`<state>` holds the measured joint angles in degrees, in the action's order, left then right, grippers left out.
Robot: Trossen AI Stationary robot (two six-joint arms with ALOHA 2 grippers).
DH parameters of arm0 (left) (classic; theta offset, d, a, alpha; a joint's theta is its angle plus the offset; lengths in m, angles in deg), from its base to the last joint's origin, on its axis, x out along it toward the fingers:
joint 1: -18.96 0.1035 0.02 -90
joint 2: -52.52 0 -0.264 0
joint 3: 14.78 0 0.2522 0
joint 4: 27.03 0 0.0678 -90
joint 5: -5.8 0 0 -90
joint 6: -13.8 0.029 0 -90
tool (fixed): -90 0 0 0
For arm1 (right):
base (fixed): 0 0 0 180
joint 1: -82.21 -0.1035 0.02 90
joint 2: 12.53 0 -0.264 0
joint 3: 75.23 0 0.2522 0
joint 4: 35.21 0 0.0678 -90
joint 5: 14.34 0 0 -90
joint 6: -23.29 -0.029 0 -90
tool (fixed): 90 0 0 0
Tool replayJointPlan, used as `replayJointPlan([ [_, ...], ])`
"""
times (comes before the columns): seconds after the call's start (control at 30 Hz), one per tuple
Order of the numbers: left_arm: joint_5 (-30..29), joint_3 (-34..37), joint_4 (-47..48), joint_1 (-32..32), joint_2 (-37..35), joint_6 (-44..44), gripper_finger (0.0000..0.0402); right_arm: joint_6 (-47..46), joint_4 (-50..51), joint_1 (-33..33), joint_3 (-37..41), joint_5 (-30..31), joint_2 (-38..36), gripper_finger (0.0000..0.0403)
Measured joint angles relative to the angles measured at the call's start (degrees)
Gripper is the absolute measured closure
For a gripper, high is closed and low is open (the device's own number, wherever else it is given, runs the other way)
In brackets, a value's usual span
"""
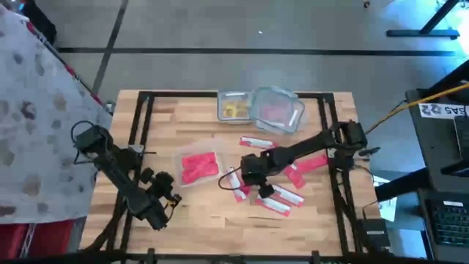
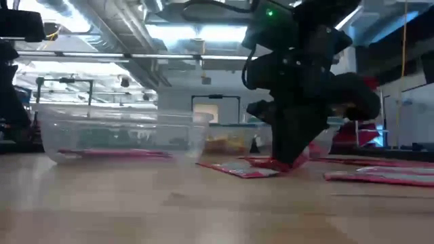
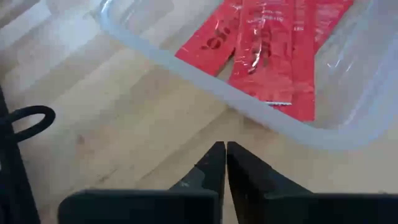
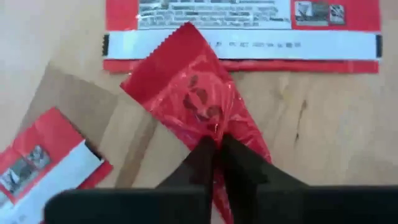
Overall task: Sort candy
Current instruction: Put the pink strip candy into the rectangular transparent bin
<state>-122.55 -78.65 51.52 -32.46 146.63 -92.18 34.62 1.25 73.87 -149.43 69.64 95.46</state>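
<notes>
The candy lies as flat red packets on the wooden table. My right gripper is down among them at the table's middle, shut on the middle of one red packet; in the right wrist view its fingertips pinch the wrapper. The low view shows that gripper touching down on the packets. More loose packets lie around it. My left gripper waits shut at the front left, just short of a clear tub holding red packets.
Two clear tubs stand at the back: one with yellow pieces, one with pink candy. Black frame rails run along both sides of the table. Bare wood lies along the front edge.
</notes>
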Motion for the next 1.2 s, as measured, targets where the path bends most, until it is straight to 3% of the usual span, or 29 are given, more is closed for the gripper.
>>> replayJointPlan([
  [0.27,1.08,0.00,0.23,-0.02,-0.01,0.02,0.0402,-8.72,0.40,-3.13,-3.83,4.79,-7.83,0.0402],
  [0.4,5.98,0.00,1.46,-0.13,0.01,0.31,0.0402,-13.16,-2.87,-5.06,-9.02,8.70,-8.17,0.0402],
  [0.5,9.49,0.00,4.12,-0.53,-0.01,-0.05,0.0402,-15.86,-11.52,-5.19,-13.63,13.30,-7.12,0.0403],
  [0.63,9.80,-0.02,6.48,-1.14,-0.01,-1.77,0.0402,-15.81,-16.67,-3.28,-20.51,15.45,-1.28,0.0403],
  [0.93,8.30,-0.03,5.31,-1.11,0.01,-2.66,0.0402,-12.08,-14.79,1.79,-39.63,15.47,17.86,0.0401],
  [1.1,7.90,-0.02,4.32,-1.22,0.01,-2.64,0.0402,-12.49,-13.49,3.96,-43.64,12.32,22.56,0.0398],
  [1.2,7.87,-0.02,4.02,-1.22,0.01,-2.65,0.0402,-13.06,-13.30,4.44,-43.57,11.79,23.87,0.0374],
])
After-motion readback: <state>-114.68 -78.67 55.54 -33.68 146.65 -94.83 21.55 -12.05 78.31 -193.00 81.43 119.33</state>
